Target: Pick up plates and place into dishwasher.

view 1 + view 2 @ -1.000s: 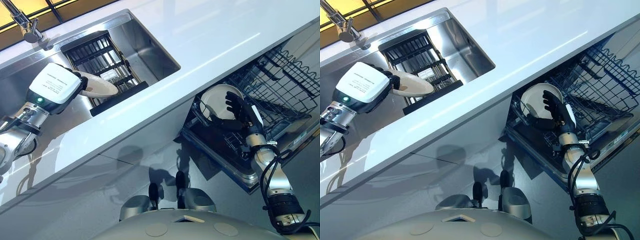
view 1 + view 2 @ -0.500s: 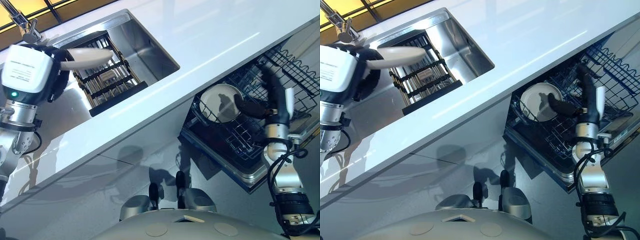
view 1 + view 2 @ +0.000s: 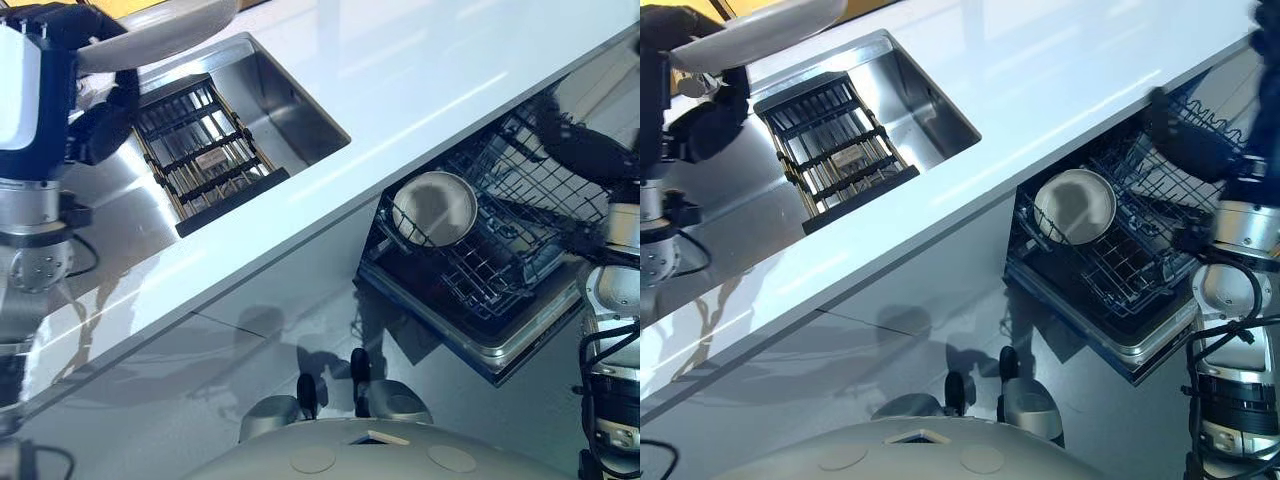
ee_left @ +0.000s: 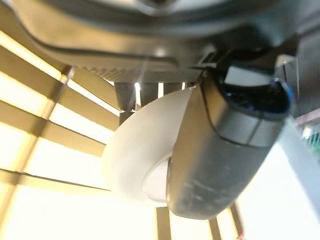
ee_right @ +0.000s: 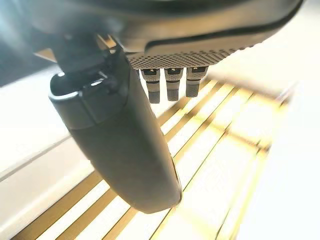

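Note:
My left hand (image 3: 98,120) is raised above the sink's left end and is shut on a white plate (image 3: 160,28). In the left wrist view the thumb (image 4: 225,150) presses on that plate (image 4: 132,155). A second white plate (image 3: 435,208) lies face up in the dishwasher's lower rack (image 3: 500,275), and nothing touches it. My right hand (image 3: 588,150) is lifted at the right edge, above and to the right of that rack. The right wrist view shows its thumb (image 5: 125,145) and fingers straight, with nothing held.
A black dish rack (image 3: 200,150) lies in the steel sink (image 3: 290,95). The white counter (image 3: 420,70) runs diagonally between the sink and the pulled-out dishwasher. Grey floor lies below the counter front.
My left hand has lifted its plate up and away from the sink rack. My right hand has let go of the plate in the dishwasher rack and risen to the right.

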`<state>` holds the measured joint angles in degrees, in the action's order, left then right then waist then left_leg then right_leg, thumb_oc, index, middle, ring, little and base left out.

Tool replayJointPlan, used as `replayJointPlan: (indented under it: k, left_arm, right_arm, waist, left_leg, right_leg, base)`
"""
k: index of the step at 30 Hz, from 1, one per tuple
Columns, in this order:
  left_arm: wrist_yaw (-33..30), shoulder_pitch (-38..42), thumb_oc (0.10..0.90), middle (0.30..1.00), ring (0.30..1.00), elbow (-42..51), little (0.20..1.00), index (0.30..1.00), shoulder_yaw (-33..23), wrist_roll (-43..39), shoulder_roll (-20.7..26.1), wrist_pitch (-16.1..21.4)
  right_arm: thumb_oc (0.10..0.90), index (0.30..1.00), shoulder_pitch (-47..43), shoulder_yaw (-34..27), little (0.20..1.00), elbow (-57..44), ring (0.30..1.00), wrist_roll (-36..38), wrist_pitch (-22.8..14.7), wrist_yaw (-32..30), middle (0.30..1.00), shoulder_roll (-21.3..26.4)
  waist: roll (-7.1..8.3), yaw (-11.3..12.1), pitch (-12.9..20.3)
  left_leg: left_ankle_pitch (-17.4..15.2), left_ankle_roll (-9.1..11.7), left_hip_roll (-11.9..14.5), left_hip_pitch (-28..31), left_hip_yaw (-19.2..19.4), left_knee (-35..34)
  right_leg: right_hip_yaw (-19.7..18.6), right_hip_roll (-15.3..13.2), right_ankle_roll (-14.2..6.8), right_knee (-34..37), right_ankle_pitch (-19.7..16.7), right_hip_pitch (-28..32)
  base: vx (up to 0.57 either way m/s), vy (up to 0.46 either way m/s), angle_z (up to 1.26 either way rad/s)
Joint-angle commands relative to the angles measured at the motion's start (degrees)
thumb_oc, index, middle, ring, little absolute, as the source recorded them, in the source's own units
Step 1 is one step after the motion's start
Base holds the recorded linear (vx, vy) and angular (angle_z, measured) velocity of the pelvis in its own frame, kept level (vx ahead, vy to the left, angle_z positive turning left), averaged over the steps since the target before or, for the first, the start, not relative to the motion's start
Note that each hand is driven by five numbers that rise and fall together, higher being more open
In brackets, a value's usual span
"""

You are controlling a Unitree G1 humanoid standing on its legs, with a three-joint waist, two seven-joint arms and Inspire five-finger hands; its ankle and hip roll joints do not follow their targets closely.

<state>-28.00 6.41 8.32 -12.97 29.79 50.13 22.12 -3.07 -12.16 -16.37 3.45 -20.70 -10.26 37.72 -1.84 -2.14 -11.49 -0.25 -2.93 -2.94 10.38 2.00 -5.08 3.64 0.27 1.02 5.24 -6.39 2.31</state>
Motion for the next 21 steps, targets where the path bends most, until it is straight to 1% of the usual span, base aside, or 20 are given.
replayJointPlan:
  k: [1,3,5,6,9,12,15,18,21]
  left_arm:
    - [2.47,12.18,0.100,0.300,0.300,0.00,0.200,0.300,4.49,-5.99,3.12,0.82]
    - [4.13,15.90,0.100,0.300,0.300,-0.80,0.200,0.300,8.62,-6.52,2.58,0.83]
    - [5.87,19.48,0.100,0.300,0.300,-1.61,0.200,0.300,12.61,-7.62,1.80,0.38]
    - [7.18,21.79,0.100,0.300,0.300,-2.21,0.200,0.300,15.52,-8.59,0.82,0.02]
    - [9.06,25.03,0.100,0.300,0.300,-3.97,0.200,0.300,19.92,-10.49,-1.37,0.01]
    - [10.40,25.82,0.100,0.300,0.300,-4.70,0.200,0.300,21.49,-10.49,-2.92,0.52]
    - [12.78,26.65,0.100,0.300,0.300,-4.68,0.200,0.300,23.57,-9.82,-4.22,0.15]
    - [14.07,26.37,0.100,0.300,0.300,-4.89,0.200,0.300,24.04,-9.61,-4.21,0.22]
    - [14.87,25.81,0.100,0.300,0.300,-5.13,0.200,0.300,23.85,-9.95,-4.01,0.30]
  right_arm:
    - [0.800,0.900,-10.61,3.18,0.900,-4.41,0.900,3.91,-5.30,7.96,0.900,4.98]
    - [0.800,0.900,-13.98,6.42,0.900,-3.92,0.900,4.68,-3.97,10.49,0.900,5.24]
    - [0.800,0.900,-17.22,9.64,0.900,-3.00,0.900,4.58,-2.97,11.17,0.900,5.40]
    - [0.800,0.900,-19.44,11.80,0.900,-2.37,0.900,4.24,-2.00,11.32,0.900,4.98]
    - [0.800,0.900,-22.79,14.69,0.900,-1.25,0.900,2.30,-0.22,9.57,0.900,3.91]
    - [0.800,0.900,-23.92,15.58,0.900,0.31,0.900,-0.24,-0.19,8.13,0.900,2.82]
    - [0.800,0.900,-24.67,16.17,0.900,1.92,0.900,-1.66,1.31,6.10,0.900,1.90]
    - [0.800,0.900,-24.05,15.86,0.900,2.95,0.900,-2.42,1.32,5.14,0.900,1.37]
    - [0.800,0.900,-23.21,15.37,0.900,3.41,0.900,-2.67,1.57,6.20,0.900,1.14]
  waist:
    - [1.18,-0.09,6.73]
    - [1.39,-0.02,7.11]
    - [1.52,0.06,7.39]
    - [1.61,0.13,7.60]
    - [1.80,0.14,8.00]
    - [1.87,0.20,8.20]
    - [1.89,0.05,8.47]
    - [1.81,-0.04,8.54]
    - [1.78,-0.10,8.57]
  left_leg:
    - [-3.14,-0.56,-2.10,-2.51,-1.79,0.08]
    - [-3.03,-0.42,-2.10,-2.55,-1.94,0.08]
    - [-2.97,-0.36,-2.05,-2.59,-1.98,0.08]
    - [-2.96,-0.37,-2.04,-2.55,-2.07,0.08]
    - [-2.95,-0.36,-1.99,-2.44,-2.05,0.08]
    - [-3.04,-0.35,-1.93,-2.34,-1.98,0.08]
    - [-3.06,-0.35,-1.78,-2.29,-2.06,0.08]
    - [-3.05,-0.37,-1.64,-2.25,-1.77,0.08]
    - [-3.08,-0.41,-1.59,-2.22,-1.52,0.08]
  right_leg:
    - [2.19,1.56,-3.42,-6.24,12.09,2.93]
    - [2.34,1.53,-3.41,-5.95,11.84,3.09]
    - [2.45,1.50,-3.43,-5.76,11.69,3.21]
    - [2.54,1.51,-3.46,-5.62,11.58,3.36]
    - [2.61,1.52,-3.52,-5.38,11.40,3.59]
    - [2.59,1.53,-3.62,-4.99,11.17,3.83]
    - [1.95,1.50,-3.75,-4.23,10.63,4.04]
    - [1.60,1.60,-3.80,-3.94,10.40,4.14]
    - [1.59,1.64,-3.80,-3.75,10.35,4.27]
  base:
    - [-0.02,-0.031,0.03]
    - [-0.01,-0.036,0.04]
    - [-0.02,-0.034,0.03]
    - [-0.01,-0.037,0.03]
    - [0.00,-0.022,0.03]
    - [0.00,0.000,0.00]
    - [0.00,0.000,0.00]
    - [0.00,0.000,0.00]
    - [0.01,-0.002,-0.02]
